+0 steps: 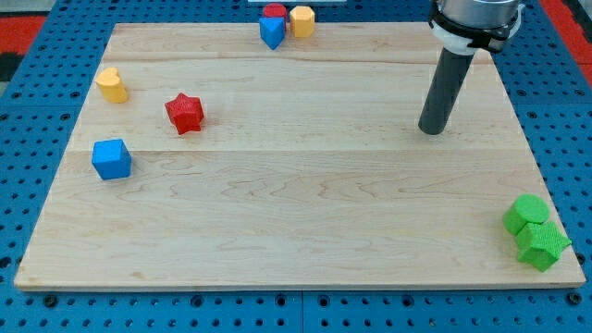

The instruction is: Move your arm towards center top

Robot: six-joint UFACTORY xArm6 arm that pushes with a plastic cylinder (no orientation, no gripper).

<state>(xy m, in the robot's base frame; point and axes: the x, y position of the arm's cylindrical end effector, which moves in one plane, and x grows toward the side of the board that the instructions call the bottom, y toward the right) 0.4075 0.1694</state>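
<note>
My tip (431, 130) rests on the wooden board (305, 222) at the view's right, a little above mid-height, apart from every block. At the view's top centre a red block (274, 12), a blue block (271, 32) and a yellow hexagonal block (302, 20) stand close together, well to the left of and above my tip. A red star (184, 113), a yellow heart-shaped block (112, 85) and a blue cube (111, 158) lie at the view's left.
A green cylinder (526, 214) and a green star-like block (543, 244) sit together at the board's bottom right corner, below my tip. A blue pegboard (18, 139) surrounds the board.
</note>
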